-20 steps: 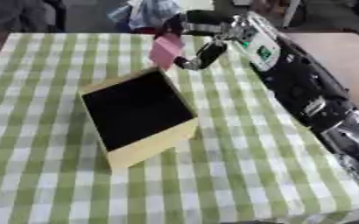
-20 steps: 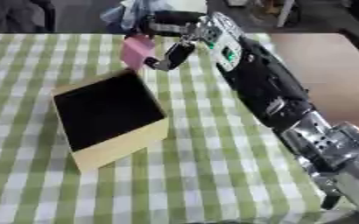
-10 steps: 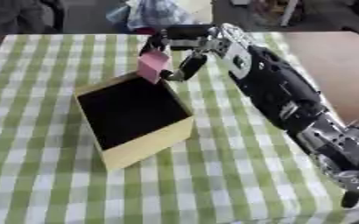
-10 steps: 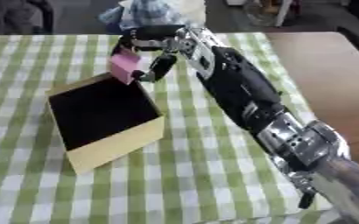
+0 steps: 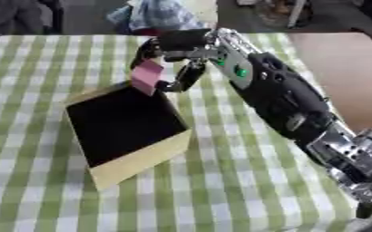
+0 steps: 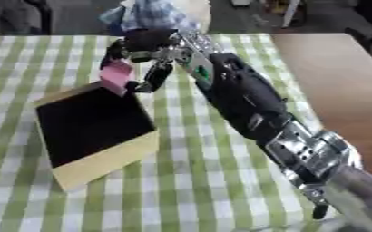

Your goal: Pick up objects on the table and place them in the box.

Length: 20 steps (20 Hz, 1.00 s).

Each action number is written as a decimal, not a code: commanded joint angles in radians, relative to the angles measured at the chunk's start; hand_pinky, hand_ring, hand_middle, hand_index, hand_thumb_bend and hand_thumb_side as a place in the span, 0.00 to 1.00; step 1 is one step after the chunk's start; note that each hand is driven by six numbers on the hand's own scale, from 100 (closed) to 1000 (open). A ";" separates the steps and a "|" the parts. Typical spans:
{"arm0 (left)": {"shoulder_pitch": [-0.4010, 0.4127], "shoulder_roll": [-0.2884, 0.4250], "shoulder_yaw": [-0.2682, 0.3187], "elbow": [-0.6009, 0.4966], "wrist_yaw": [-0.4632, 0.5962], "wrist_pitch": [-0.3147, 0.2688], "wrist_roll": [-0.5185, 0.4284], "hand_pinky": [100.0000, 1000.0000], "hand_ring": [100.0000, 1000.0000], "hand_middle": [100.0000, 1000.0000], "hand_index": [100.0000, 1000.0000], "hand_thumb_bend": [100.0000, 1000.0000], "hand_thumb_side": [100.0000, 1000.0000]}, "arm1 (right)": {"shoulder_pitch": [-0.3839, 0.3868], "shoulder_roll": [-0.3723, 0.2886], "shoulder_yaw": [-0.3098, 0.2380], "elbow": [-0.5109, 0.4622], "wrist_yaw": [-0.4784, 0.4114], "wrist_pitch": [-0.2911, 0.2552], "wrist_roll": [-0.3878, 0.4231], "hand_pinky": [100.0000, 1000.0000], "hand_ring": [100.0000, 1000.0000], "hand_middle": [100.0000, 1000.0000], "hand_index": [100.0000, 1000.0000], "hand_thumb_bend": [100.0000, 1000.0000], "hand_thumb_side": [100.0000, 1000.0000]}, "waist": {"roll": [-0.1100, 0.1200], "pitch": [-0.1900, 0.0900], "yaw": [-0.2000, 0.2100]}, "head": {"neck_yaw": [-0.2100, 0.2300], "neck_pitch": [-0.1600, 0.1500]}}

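The box (image 5: 125, 129) sat at about nine o'clock from the middle of the bench (image 5: 245, 190), a shallow yellow-walled carton with a dark interior, lying flat so its opening faced up. I could see nothing inside it; the black lining showed bare, though its deepest corner was too dark to be sure.

Just above its far rim, at roughly eleven o'clock, hung the pink object (image 5: 147, 76), a small cube-shaped block. I judged it light and fairly stiff, like a foam block, not fragile and unlikely to slip if taken by its edges. Its upper edge looked the sensible place to hold, leaving the lower end free to drop past the rim.

That was how I had it: my right hand (image 5: 176, 56) reached in from the right with its fingers (image 5: 183, 78) curled and pinching the pink object near the top, its lower corner close over the box's far wall; whether they touched I could not tell.

My left hand showed in neither view.
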 commanded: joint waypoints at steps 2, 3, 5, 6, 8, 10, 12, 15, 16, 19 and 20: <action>-0.008 0.016 0.009 -0.008 -0.006 -0.002 0.002 0.89 0.73 0.82 0.79 0.18 0.88 | -0.012 -0.045 0.032 -0.109 -0.065 -0.070 0.097 0.72 0.75 0.52 0.72 0.00 0.00 | 0.003 -0.015 -0.003 | 0.005 -0.002; -0.008 0.016 0.009 -0.008 -0.006 -0.001 0.002 0.89 0.73 0.82 0.79 0.18 0.88 | -0.010 -0.045 0.045 -0.127 -0.079 -0.072 0.109 0.72 0.75 0.52 0.72 0.00 0.00 | 0.003 -0.015 -0.003 | 0.004 -0.002; -0.009 0.016 0.008 -0.008 -0.006 -0.001 0.001 0.89 0.73 0.81 0.79 0.18 0.88 | -0.007 -0.041 0.065 -0.153 -0.106 -0.072 0.137 0.72 0.75 0.52 0.72 0.00 0.00 | 0.003 -0.015 -0.003 | 0.003 -0.001; -0.009 0.016 0.008 -0.008 -0.006 -0.001 0.001 0.89 0.73 0.81 0.79 0.18 0.88 | -0.005 -0.035 0.075 -0.159 -0.117 -0.072 0.152 0.72 0.75 0.52 0.72 0.00 0.00 | 0.003 -0.015 -0.002 | 0.002 -0.001; -0.011 0.014 0.007 -0.009 -0.005 -0.001 0.000 0.89 0.73 0.81 0.79 0.18 0.88 | 0.001 -0.015 0.092 -0.157 -0.134 -0.070 0.183 0.71 0.75 0.52 0.72 0.00 0.01 | 0.005 -0.014 0.002 | 0.000 -0.001; -0.012 0.014 0.006 -0.009 -0.004 -0.001 -0.001 0.89 0.73 0.81 0.79 0.18 0.88 | 0.008 0.009 0.103 -0.142 -0.141 -0.071 0.212 0.71 0.75 0.52 0.72 0.00 0.03 | 0.007 -0.013 0.005 | -0.003 -0.002; -0.013 0.013 0.006 -0.009 -0.003 -0.001 -0.001 0.89 0.73 0.81 0.79 0.18 0.88 | 0.015 0.035 0.111 -0.117 -0.141 -0.075 0.236 0.71 0.74 0.52 0.72 0.00 0.04 | 0.008 -0.012 0.007 | -0.006 -0.002; -0.014 0.011 0.004 -0.009 -0.002 -0.001 -0.002 0.89 0.73 0.81 0.79 0.18 0.88 | 0.024 0.068 0.114 -0.075 -0.128 -0.085 0.259 0.71 0.75 0.52 0.73 0.00 0.06 | 0.010 -0.011 0.009 | -0.007 -0.003; -0.014 0.011 0.005 -0.009 -0.002 -0.001 -0.002 0.89 0.73 0.81 0.79 0.18 0.88 | 0.027 0.076 0.115 -0.062 -0.122 -0.090 0.263 0.71 0.75 0.52 0.73 0.00 0.07 | 0.010 -0.010 0.009 | -0.007 -0.003; -0.015 0.011 0.005 -0.009 -0.002 -0.001 -0.002 0.89 0.73 0.81 0.79 0.17 0.88 | 0.037 0.097 0.115 -0.034 -0.103 -0.106 0.266 0.71 0.75 0.53 0.74 0.00 0.11 | 0.011 -0.009 0.008 | -0.008 -0.003; -0.015 0.010 0.005 -0.009 -0.002 -0.001 -0.002 0.89 0.73 0.81 0.79 0.17 0.88 | 0.040 0.104 0.117 -0.026 -0.096 -0.112 0.267 0.71 0.75 0.54 0.76 0.00 0.15 | 0.011 -0.008 0.007 | -0.008 -0.003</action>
